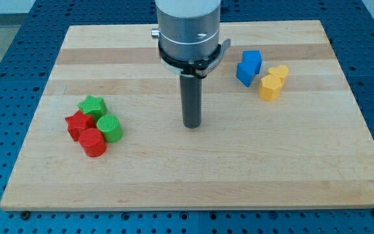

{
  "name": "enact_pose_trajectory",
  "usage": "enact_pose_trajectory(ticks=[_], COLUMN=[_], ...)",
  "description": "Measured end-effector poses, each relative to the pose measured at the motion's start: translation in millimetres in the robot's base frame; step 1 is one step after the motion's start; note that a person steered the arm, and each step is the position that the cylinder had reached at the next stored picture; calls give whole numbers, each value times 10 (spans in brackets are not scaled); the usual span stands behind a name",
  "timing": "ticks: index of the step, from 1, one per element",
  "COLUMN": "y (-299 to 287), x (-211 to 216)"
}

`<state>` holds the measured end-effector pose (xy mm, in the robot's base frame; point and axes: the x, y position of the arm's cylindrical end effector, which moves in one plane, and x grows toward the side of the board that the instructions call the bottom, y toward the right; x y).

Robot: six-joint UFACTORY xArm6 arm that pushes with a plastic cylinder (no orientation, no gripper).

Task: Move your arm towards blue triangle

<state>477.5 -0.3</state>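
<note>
My tip [192, 125] rests on the wooden board [193, 182] near its middle, under the grey arm body [188, 29]. Two blue blocks touch each other at the view's upper right: one [252, 60] higher up and one [244, 75] just below and left of it. I cannot tell for sure which is the triangle; the lower one looks more wedge-like. My tip is to the left of and below both, about a rod's length away, touching no block.
Two yellow blocks [278, 71] [271, 88] sit right next to the blue pair on its right. At the view's left is a cluster: green star [92, 104], green cylinder [111, 128], red star [77, 123], red cylinder [93, 142].
</note>
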Motion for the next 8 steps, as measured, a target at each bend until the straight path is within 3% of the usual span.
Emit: enact_pose_trajectory(ticks=[1,8], y=[732,860], x=[0,-7])
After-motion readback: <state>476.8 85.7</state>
